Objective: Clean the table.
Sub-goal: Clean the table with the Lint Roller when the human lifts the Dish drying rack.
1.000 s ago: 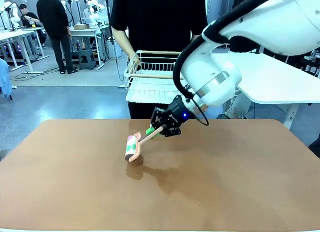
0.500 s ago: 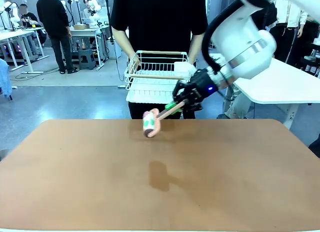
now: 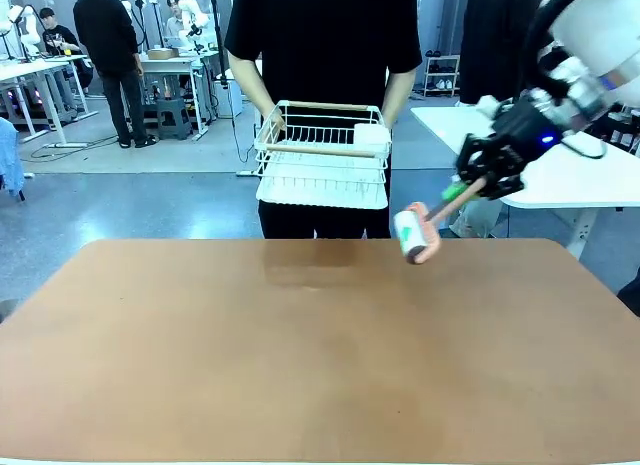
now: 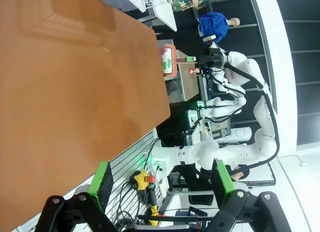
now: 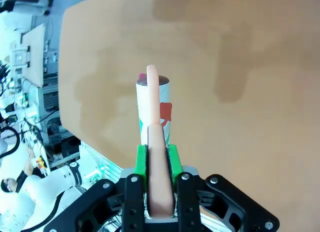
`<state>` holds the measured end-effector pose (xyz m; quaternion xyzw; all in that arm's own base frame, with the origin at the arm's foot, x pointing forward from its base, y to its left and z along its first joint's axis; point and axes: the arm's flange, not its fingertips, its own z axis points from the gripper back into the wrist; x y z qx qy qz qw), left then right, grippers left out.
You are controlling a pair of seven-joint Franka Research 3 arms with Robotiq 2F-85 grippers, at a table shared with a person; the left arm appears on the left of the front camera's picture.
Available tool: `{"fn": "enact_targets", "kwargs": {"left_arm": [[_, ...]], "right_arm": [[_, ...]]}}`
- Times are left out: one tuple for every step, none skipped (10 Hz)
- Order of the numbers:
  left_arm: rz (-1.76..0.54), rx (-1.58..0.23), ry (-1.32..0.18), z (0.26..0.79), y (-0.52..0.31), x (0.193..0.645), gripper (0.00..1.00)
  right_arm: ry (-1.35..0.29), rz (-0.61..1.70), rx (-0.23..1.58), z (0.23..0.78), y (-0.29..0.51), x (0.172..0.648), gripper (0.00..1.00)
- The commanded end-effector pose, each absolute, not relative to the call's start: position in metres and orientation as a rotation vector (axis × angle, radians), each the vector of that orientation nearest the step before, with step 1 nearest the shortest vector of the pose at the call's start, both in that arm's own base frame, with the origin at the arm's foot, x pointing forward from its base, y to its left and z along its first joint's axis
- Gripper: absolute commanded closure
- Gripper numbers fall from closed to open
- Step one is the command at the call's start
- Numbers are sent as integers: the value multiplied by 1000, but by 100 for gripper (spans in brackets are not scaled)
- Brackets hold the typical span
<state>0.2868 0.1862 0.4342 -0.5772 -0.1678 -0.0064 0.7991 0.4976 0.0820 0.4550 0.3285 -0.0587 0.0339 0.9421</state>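
The reddish-brown table (image 3: 300, 355) spreads across the front view with a bare top. My right gripper (image 3: 478, 177) hangs above its far right corner, shut on the pink handle of a lint roller (image 3: 414, 233) whose white roll with green and red print points down to the left, off the tabletop. In the right wrist view the gripper (image 5: 156, 162) clamps that handle and the lint roller (image 5: 166, 112) hovers over the table (image 5: 240, 67). My left gripper (image 4: 161, 178) is open with nothing between its green pads, beside the table (image 4: 65, 92) edge.
A person in black stands at the far side holding a white wire rack (image 3: 322, 155) just beyond the table's edge. A white-topped table (image 3: 560, 165) stands at the right behind my right arm. Other people and tables stand far back left.
My right gripper has lifted the lint roller off the middle of the table and swung it up and to the far right. The person with the rack stays in place.
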Motion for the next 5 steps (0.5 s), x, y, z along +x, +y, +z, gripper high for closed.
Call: {"fn": "enact_targets", "kwargs": {"left_arm": [[-34, -1255, -377, 434, 189, 285, 0], [-34, -1255, -377, 434, 189, 285, 0], [-34, -1255, -377, 434, 189, 285, 0], [-34, -1255, -377, 434, 189, 285, 0], [-34, -1255, -377, 434, 189, 285, 0]], "right_arm": [[-82, 28, 597, 468, 59, 481, 79], [-97, 31, 594, 475, 51, 474, 79], [-119, 10, 572, 478, 47, 472, 79], [-136, -10, 518, 468, 46, 474, 79], [-123, 34, 593, 474, 37, 481, 79]]}}
